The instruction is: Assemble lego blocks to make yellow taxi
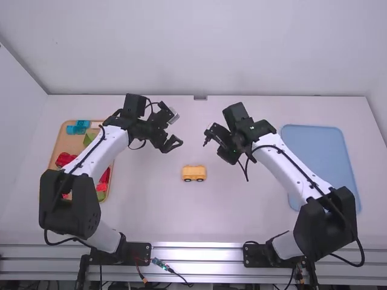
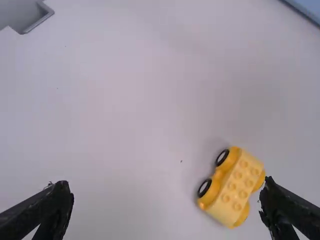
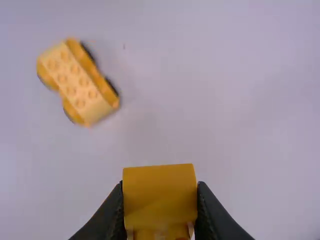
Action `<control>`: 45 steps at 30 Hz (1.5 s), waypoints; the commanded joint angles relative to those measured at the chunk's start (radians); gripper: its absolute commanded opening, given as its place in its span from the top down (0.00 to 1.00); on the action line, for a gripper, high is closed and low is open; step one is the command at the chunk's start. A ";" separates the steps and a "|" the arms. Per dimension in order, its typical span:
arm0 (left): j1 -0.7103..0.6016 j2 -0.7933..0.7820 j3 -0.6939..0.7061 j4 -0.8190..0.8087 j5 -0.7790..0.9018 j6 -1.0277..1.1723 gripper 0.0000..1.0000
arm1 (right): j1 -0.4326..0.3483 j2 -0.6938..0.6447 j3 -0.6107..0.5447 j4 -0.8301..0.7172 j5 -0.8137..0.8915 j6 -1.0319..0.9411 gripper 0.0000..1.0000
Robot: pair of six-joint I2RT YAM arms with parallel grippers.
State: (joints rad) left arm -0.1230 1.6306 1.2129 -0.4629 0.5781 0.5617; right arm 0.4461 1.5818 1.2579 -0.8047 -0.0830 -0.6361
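Observation:
The yellow taxi base (image 1: 194, 173) stands on its wheels mid-table, studs upward. My left gripper (image 1: 176, 128) is above the table, beyond and slightly left of the base. Across from it, my right gripper (image 1: 208, 136) is beyond and slightly right of the base. In the left wrist view, the left gripper (image 2: 166, 195) is open and empty; the base (image 2: 232, 187) lies below, close to one finger's tip. In the right wrist view, the right gripper (image 3: 160, 200) is shut on a yellow block (image 3: 160, 192), apart from the studded base (image 3: 77, 82).
At the left, an orange-brown tray (image 1: 62, 145) holds several red, green and blue blocks, partly behind the left arm. A light blue tray (image 1: 315, 151) lies at the right, its near part overlapped by the right arm.

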 commanded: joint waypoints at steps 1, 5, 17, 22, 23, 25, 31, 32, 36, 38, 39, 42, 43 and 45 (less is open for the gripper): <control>0.007 0.003 0.026 -0.011 0.008 0.037 0.01 | 0.005 0.056 0.020 -0.021 0.051 -0.081 1.00; 0.003 0.003 0.026 -0.011 0.008 0.037 0.01 | 0.007 0.163 0.020 -0.047 0.097 -0.097 1.00; 0.014 0.003 0.026 0.000 0.008 0.038 0.01 | 0.047 0.390 0.017 -0.037 0.078 -0.198 1.00; 0.019 0.003 0.026 0.000 0.008 0.038 0.01 | 0.054 0.401 -0.006 -0.007 0.084 -0.259 1.00; 0.019 0.003 0.026 0.000 0.007 0.038 0.01 | 0.053 0.401 -0.010 0.002 0.083 -0.268 1.00; 0.017 0.003 0.026 0.000 0.008 0.038 0.01 | 0.052 0.401 -0.014 0.026 0.084 -0.270 1.00; 0.028 0.003 0.022 0.000 0.008 0.038 0.01 | 0.053 0.404 -0.021 0.041 0.084 -0.270 1.00; 0.025 0.003 0.021 0.000 0.007 0.037 0.01 | 0.052 0.404 -0.024 0.044 0.084 -0.270 1.00; 0.031 0.003 0.016 0.000 0.008 0.041 0.01 | 0.052 0.406 -0.044 0.069 0.085 -0.264 1.00; 0.032 0.003 0.016 0.000 0.007 0.041 0.01 | 0.052 0.406 -0.061 0.099 0.085 -0.250 0.96; 0.032 0.003 0.014 0.001 0.008 0.041 0.01 | 0.052 0.406 -0.070 0.110 0.085 -0.251 0.93; 0.027 0.003 0.011 0.007 0.008 0.040 0.01 | 0.052 0.406 -0.077 0.113 0.102 -0.251 0.74; 0.027 0.003 0.011 0.007 0.007 0.041 0.01 | 0.052 0.406 -0.077 0.114 0.112 -0.251 0.69; 0.026 0.003 0.010 0.006 0.007 0.041 0.01 | 0.053 0.406 -0.072 0.117 0.134 -0.251 0.64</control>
State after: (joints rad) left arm -0.1017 1.6306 1.2129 -0.4549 0.5777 0.5957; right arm 0.5003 1.9697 1.1919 -0.6853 0.0288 -0.8917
